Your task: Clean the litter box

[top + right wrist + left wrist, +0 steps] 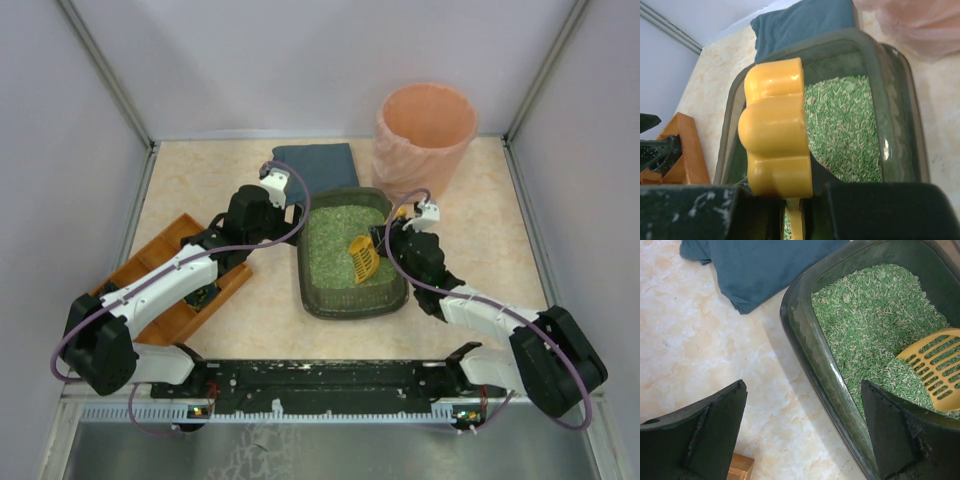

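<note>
Right pincer (790, 210) low, apparently around scoop (775, 125)

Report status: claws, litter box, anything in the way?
Left claw open over box rim. Right claw shut on scoop, in litter. Cloth behind box, not blocking.

Litter box (802, 335): dark green plastic, glossy, smooth rim.
Litter (870, 325): green pellets, matt, coarse-grained.
Scoop (775, 130): yellow plastic, smooth, soft sheen.
Cloth (765, 265): blue fabric, matt, soft folds.
Table (700, 340): pale marbled top, smooth, faint gloss.
Tray (160, 248): orange-brown wood, satin finish.
Bin (425, 130): peach, covered in thin crinkled film.
Left tool (803, 385): fingers (705, 435) matt black, rough at the edges.
</note>
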Robot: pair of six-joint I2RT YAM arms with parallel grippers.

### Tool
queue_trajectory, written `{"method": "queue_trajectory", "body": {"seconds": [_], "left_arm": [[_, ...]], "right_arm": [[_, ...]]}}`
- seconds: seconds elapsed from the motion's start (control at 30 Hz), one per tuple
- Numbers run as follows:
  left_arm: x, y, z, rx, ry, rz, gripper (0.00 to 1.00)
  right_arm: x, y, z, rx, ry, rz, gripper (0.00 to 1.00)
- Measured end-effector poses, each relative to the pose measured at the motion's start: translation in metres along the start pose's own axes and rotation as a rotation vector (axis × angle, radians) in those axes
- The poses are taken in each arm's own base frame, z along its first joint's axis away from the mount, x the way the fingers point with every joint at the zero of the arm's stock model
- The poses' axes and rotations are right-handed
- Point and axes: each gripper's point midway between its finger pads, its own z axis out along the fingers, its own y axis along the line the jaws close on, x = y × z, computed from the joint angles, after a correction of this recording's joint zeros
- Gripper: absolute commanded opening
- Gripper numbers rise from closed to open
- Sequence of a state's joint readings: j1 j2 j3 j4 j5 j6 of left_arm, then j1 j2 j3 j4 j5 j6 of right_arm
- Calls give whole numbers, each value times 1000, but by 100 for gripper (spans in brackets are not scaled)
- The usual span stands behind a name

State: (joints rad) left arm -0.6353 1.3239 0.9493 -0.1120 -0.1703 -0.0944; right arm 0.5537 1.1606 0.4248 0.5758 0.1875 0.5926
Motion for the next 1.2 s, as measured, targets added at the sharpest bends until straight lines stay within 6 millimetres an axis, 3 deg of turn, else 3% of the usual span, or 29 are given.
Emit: {"method": "queue_trajectory", "body": {"seconds": [0.17, 0.27, 0.53, 0.63, 0.87, 1.2], "left_arm": [[0, 0, 0, 0, 0, 3, 100], [0, 0, 0, 0, 0, 4, 100], [0, 1, 0, -6, -1, 2, 100], [0, 2, 0, -10, -1, 1, 100], [-1, 4, 0, -24, -3, -7, 100], [-17, 9, -13, -45, -68, -34, 100]], "right_arm": [[16, -6, 0, -1, 10, 94, 0], [17, -5, 0, -4, 12, 102, 7], [14, -13, -14, 34, 31, 26, 46], [9, -18, -22, 60, 23, -12, 52], [-16, -29, -39, 140, -8, -87, 76], [-56, -28, -74, 277, 82, -157, 79]]}}
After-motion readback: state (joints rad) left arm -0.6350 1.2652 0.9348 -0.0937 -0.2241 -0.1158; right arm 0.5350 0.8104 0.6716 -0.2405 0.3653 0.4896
